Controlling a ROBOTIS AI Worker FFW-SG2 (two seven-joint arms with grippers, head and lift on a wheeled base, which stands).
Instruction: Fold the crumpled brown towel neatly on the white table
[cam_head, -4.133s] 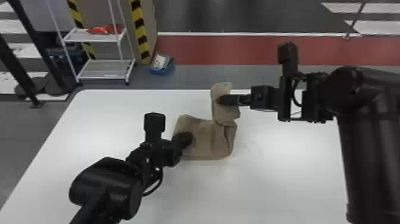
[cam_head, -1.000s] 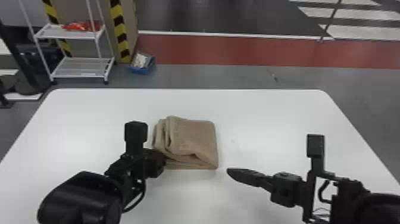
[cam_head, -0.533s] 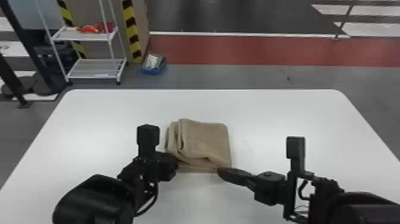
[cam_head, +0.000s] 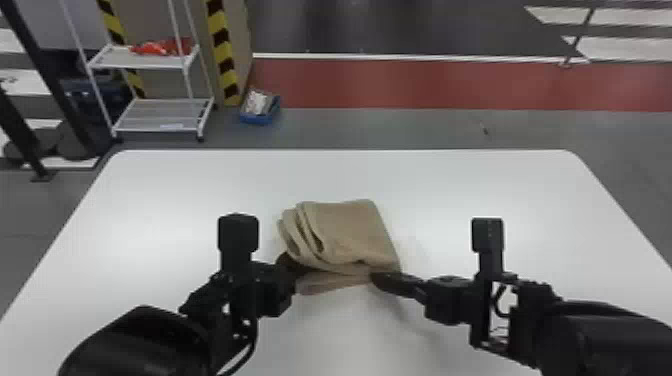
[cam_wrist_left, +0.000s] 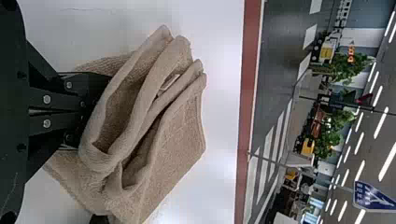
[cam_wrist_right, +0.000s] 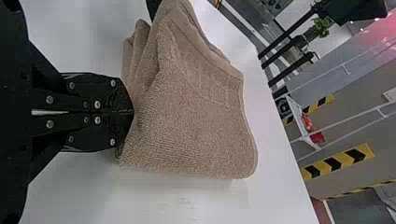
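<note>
Jaws closed, left gripper (cam_head: 292, 264) and right gripper (cam_head: 380, 280), can't tell if they're pinching anything.
Both touch the folded towel (cam_head: 352, 230), near side.

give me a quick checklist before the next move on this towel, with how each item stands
1. Towel well inside the table edges: ok
2. Right gripper at the towel's near right corner: ok, fingers shut
3. Left gripper at the near left side: ok, tips hidden by the folds
4. Cloth firmly pinched by both: cannot tell
5. Left-side folds pressed together: not ok, they fan apart
6. Near edges lined up: not ok, a lower layer sticks out
</note>
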